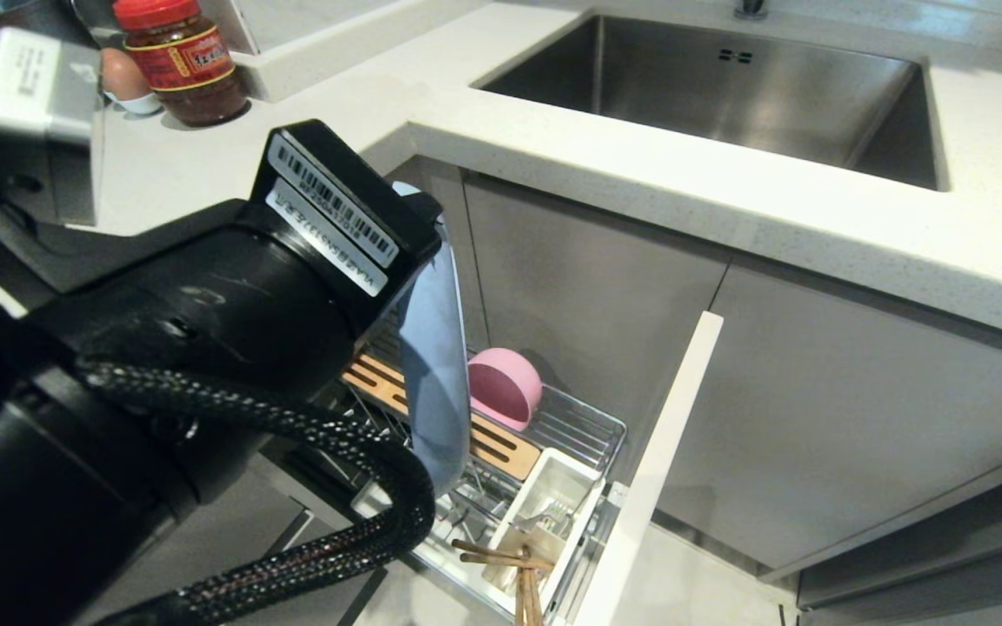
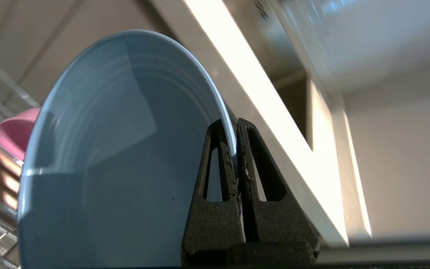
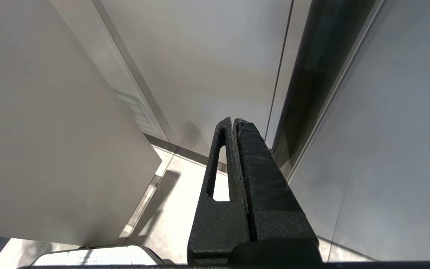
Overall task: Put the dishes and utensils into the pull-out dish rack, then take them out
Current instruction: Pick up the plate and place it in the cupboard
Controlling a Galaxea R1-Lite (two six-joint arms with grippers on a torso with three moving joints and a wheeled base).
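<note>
Left gripper (image 2: 236,129): jaws clamped on rim of blue plate (image 1: 436,382), held on edge above pull-out dish rack (image 1: 584,426). Pink bowl (image 1: 505,387) in rack, far side; chopsticks (image 1: 514,565) in near utensil cup. Plate stage undetermined: loading or unloading. Right gripper (image 3: 234,123): jaws closed, empty, parked.

Location: domestic kitchen, sink corner.

You are looking at a white speckled countertop (image 1: 727,200) with a stainless steel sink (image 1: 727,96) set into it and flat grey cabinet fronts (image 1: 858,417) below. Under the counter, a pull-out dish rack (image 1: 588,435) stands extended on its narrow white front panel (image 1: 657,469), carrying a pink bowl (image 1: 505,387), a wooden strip (image 1: 501,448) and chopsticks (image 1: 510,561) in a white utensil cup (image 1: 553,504). On the counter's far left, note a red-lidded sauce jar (image 1: 183,61) and an egg (image 1: 123,78).
</note>
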